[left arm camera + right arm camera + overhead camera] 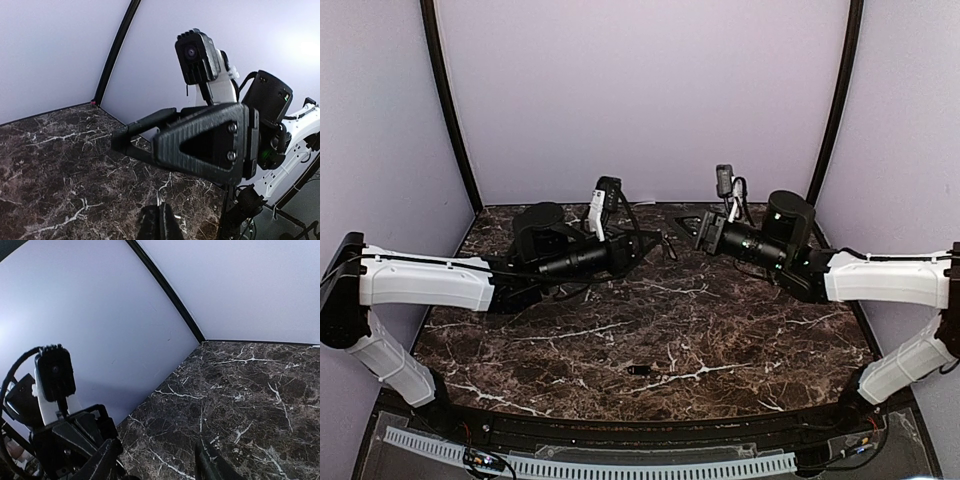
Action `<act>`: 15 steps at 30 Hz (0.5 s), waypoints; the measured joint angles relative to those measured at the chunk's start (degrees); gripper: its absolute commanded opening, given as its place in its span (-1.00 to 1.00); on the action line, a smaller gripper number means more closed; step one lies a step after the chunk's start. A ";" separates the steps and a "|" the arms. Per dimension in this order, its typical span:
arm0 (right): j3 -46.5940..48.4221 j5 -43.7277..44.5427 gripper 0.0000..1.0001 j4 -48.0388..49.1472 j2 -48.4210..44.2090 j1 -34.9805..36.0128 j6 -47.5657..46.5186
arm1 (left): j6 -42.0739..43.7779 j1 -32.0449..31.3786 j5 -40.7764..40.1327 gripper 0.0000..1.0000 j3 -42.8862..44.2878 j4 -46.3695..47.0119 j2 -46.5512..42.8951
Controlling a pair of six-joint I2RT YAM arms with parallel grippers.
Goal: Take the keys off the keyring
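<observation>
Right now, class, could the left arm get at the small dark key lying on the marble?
Probably yes. The key lies on bare marble, nothing around it. The left gripper, shut, is up at the far side and must come down.

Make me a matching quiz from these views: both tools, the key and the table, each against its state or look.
Things:
1. left tool
2. right tool
3. key
4. table

States:
a. dark marble with white veins
b. open
c. shut
d. lying alone toward the near edge

Pairs: 1-c, 2-b, 3-d, 4-a
</observation>
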 measured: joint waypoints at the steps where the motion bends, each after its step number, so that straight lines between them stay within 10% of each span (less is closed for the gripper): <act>1: -1.40 0.02 0.10 0.52 -0.20 0.00 -0.33 | -1.70 0.02 -0.26 -1.00 0.07 -0.83 0.00; 15: -18.97 -1.27 -0.34 14.64 -9.20 1.97 -12.50 | -20.20 2.19 2.19 -1.00 0.33 -2.75 0.00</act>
